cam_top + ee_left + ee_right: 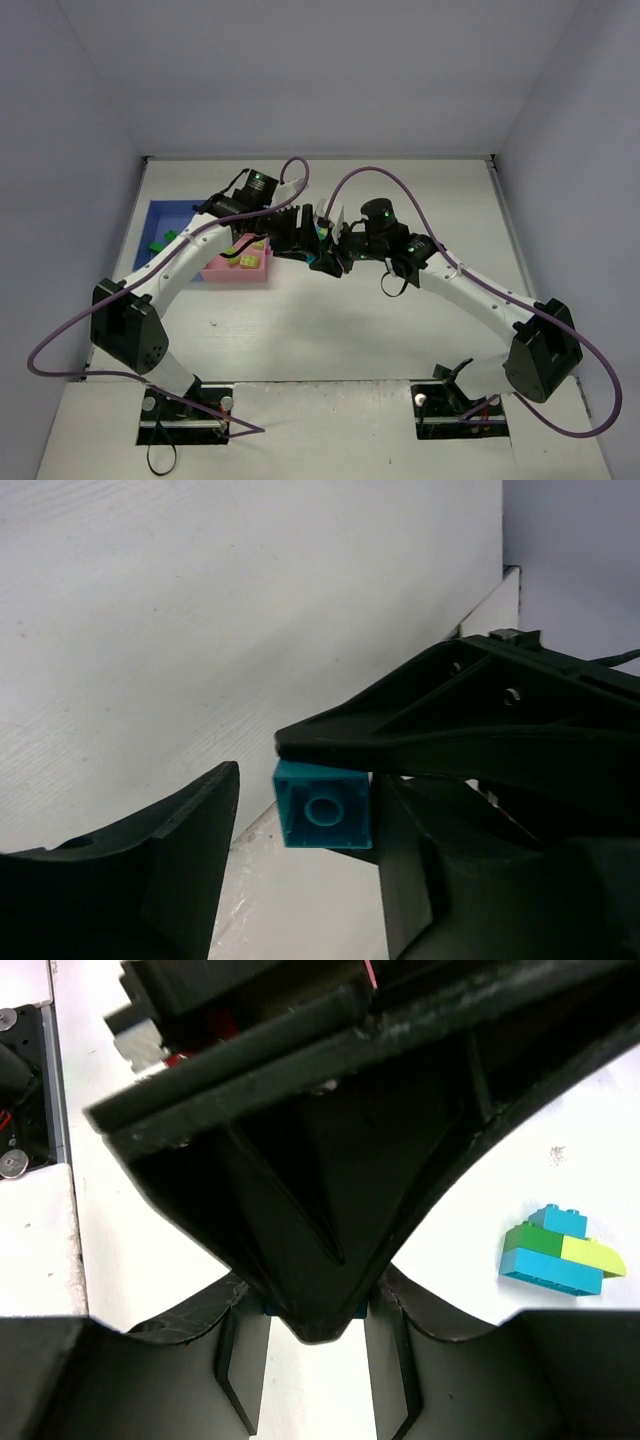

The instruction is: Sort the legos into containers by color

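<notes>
**A:** What does the overhead view show?

**B:** The left gripper [312, 238] and right gripper [345, 255] meet nose to nose above the table [330, 330]. They are just right of the pink tray [240, 268], with a teal brick [322, 231] between them.

**A:** And the left wrist view?

**B:** The right gripper pinches the brick. The left gripper's jaws stand apart on either side of it, one of them clear of it.

**A:** The right wrist view?

**B:** The left gripper blocks most of it. A brick stack [560, 1252] lies on the table.

- Left end effector [305, 790] and right end effector [315, 1325]: black.
- Brick [322, 805] at the right end effector's tip: teal.
- Stacked bricks [560, 1252] to its right: teal, dark green, yellow-green.
- Blue tray [160, 215], pink tray [235, 272].
- Bench [330, 330]: white.
- Cables [372, 169]: purple.
</notes>
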`<state>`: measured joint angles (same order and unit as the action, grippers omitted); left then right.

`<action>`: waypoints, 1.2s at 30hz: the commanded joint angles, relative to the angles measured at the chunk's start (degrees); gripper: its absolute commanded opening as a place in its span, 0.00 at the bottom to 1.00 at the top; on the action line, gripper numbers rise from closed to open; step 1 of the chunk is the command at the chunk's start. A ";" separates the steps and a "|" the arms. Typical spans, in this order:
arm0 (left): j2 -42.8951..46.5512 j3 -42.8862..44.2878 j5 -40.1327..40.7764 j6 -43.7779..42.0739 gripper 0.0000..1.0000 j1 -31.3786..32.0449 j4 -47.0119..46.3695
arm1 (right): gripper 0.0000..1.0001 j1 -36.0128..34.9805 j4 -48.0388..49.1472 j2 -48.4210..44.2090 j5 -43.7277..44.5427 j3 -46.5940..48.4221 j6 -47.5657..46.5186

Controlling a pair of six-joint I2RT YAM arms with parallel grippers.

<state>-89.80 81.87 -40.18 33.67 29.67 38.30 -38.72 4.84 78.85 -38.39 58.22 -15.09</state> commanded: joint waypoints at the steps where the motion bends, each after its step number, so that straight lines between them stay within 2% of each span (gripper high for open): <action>1: 0.59 0.93 -2.00 0.17 0.47 1.44 -1.39 | 0.08 -0.48 2.80 -2.30 -0.37 2.34 -0.29; 3: 0.50 0.75 -2.00 0.52 0.32 1.53 -2.09 | 0.09 -0.48 2.72 -2.38 -0.19 2.25 -0.11; 5: 0.85 0.75 -1.65 0.69 0.11 1.53 -2.71 | 0.09 -0.57 2.72 -2.47 0.07 2.08 -0.02; 9: 1.29 1.10 -0.77 0.08 0.03 1.44 -3.15 | 0.16 -0.48 2.89 -2.91 1.91 0.94 0.76; 10: 1.29 1.28 -0.60 -0.36 0.03 1.36 -2.89 | 0.26 -0.39 2.72 -2.91 2.09 0.85 1.03; 12: 0.59 1.89 0.54 -1.76 0.03 0.57 -1.31 | 0.40 -0.04 2.63 -3.35 3.32 0.50 2.69; 13: 0.33 2.24 1.07 -2.29 0.03 0.13 -0.61 | 0.53 0.22 2.63 -3.79 4.45 -0.11 3.22; 15: -0.55 3.21 2.64 -3.78 0.03 -2.06 0.71 | 0.59 1.54 2.54 -5.10 5.86 -0.64 5.15; 19: -3.10 7.51 7.30 -6.86 0.03 -7.85 4.75 | 0.62 3.91 2.37 -8.09 10.69 -2.49 7.35; 21: -5.12 11.19 10.72 -8.09 0.03 -10.50 6.16 | 0.75 4.88 2.36 -9.76 13.16 -3.63 7.88; 23: -7.30 13.92 14.41 -8.71 0.03 -13.93 6.87 | 0.80 5.06 2.28 -10.82 15.70 -4.51 9.02; 25: -9.16 18.23 21.51 -9.94 0.03 -15.43 7.92 | 0.84 5.23 2.28 -10.82 16.94 -4.95 9.81; 28: -13.72 23.49 31.26 -10.91 0.04 -17.54 8.72 | 0.84 5.32 2.19 -9.33 18.70 -5.13 12.19; 31: -18.38 27.63 36.65 -11.78 0.10 -19.21 8.98 | 0.82 5.41 2.10 -7.05 19.58 -4.52 14.39; 32: -20.66 28.60 39.10 -11.96 0.16 -19.56 8.89 | 0.82 5.41 2.02 -5.74 19.41 -4.25 14.48; 35: -25.49 32.29 39.66 -12.84 0.23 -21.05 9.07 | 0.85 5.50 2.19 -3.10 20.46 -3.20 14.65; 36: -28.65 34.74 41.40 -13.45 0.32 -22.01 9.07 | 0.87 5.50 2.28 -0.83 21.77 -1.98 14.48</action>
<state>-115.61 111.48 -4.93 22.50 9.30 46.30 -33.41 3.60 74.65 -19.73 52.90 -1.65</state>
